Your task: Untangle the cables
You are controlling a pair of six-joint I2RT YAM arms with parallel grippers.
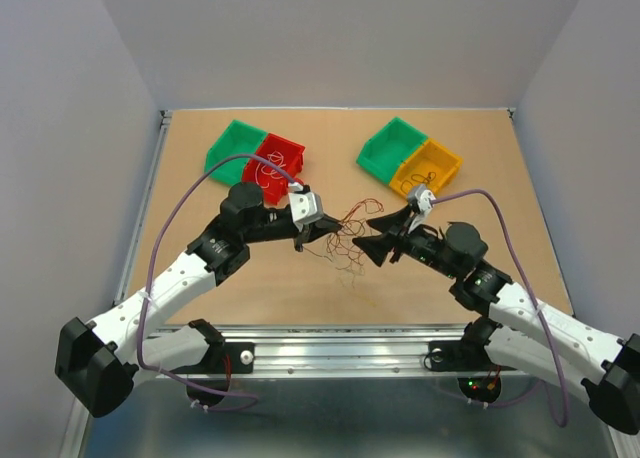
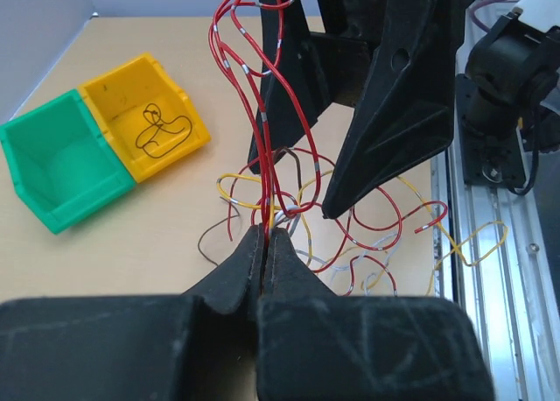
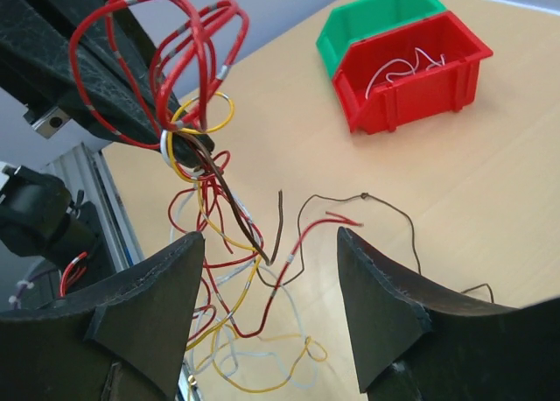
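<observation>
Several cables [image 2: 263,121] hung tangled from the left gripper [image 2: 265,233], clamped on them — the right gripper [image 3: 269,236] stood with jaws apart.

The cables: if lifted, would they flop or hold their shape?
Probably springy rather than limp: the cables have loops standing up above the shut left pincer. Likely very light, being so thin. Lifting one would likely drag others along, since they're intertwined.

Cables [image 1: 340,243] mid-table [image 1: 330,168]; bins [image 1: 232,143] behind them.
</observation>
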